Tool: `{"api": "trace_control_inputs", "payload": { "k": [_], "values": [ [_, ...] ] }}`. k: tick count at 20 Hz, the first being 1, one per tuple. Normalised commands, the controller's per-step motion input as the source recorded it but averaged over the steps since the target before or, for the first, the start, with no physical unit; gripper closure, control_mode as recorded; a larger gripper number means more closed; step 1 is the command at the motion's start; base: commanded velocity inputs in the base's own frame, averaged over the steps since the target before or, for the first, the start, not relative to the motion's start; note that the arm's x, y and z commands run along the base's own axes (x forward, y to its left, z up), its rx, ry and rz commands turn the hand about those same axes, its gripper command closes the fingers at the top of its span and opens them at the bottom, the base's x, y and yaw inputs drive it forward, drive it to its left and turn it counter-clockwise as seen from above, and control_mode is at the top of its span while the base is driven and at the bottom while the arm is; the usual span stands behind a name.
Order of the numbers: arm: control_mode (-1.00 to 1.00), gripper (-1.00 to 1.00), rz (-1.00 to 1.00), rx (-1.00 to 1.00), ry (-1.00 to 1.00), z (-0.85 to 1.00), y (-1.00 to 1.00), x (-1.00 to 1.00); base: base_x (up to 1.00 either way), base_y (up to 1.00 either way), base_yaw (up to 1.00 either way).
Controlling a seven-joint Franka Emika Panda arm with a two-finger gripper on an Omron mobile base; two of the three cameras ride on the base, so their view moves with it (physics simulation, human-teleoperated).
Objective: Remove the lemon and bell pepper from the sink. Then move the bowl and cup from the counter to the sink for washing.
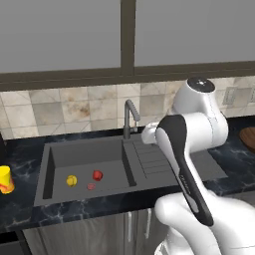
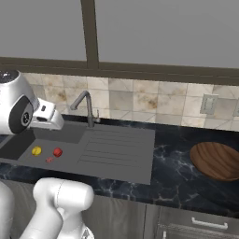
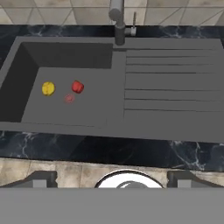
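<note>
Arm is folded up high over the sink's drainboard side: in left base view the upper link rises from lower right, elbow up near the wall tiles, forearm bending back toward the faucet [image 1: 130, 117]. Hand points down and fwd at the sink [image 1: 84, 187], well above it, touching nothing.

Gripper [image 3: 112, 177] stands wide apart, nothing between the fingers; in hand view the two dark fingertips [image 3: 41, 178] sit far apart at the bottom, above the counter's front edge. In the base views the fingers themselves are hard to make out behind the wrist, so the spread is read from hand view.

Lemon [image 3: 48, 88] lies on the basin floor, left part of the basin. Bell pepper [image 3: 77, 86] is just beside it, to its right, not touching. A flat dull reddish disc [image 3: 69, 99] sits on the floor near both, closer to the front wall, prob. the drain.

Sink basin is on the left, ribbed drainboard [image 3: 170, 87] on the right, faucet at the back between them.

Cup [image 1: 5, 179] stands upright on the dark marble counter [image 2: 175, 163] left of the sink, well apart from the arm. Bowl [image 2: 215, 160] rests on the counter right of the sink, past the drainboard, upright.
</note>
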Motion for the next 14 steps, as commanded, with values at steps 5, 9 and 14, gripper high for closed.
{"api": "trace_control_inputs", "payload": {
  "k": [5, 9, 14],
  "values": [
    [-1.0, -1.0, 0.0, -0.01, 0.11, 0.0, 0.32, -0.12, 0.0, 0.0, 0.0],
    [-1.0, -1.0, 0.0, -0.04, 0.18, -0.03, 0.32, -0.03, 0.0, 0.0, 0.0],
    [-1.0, -1.0, 0.0, -0.08, 0.18, -0.07, 0.29, 0.03, 0.0, 0.0, 0.0]
  ]
}}
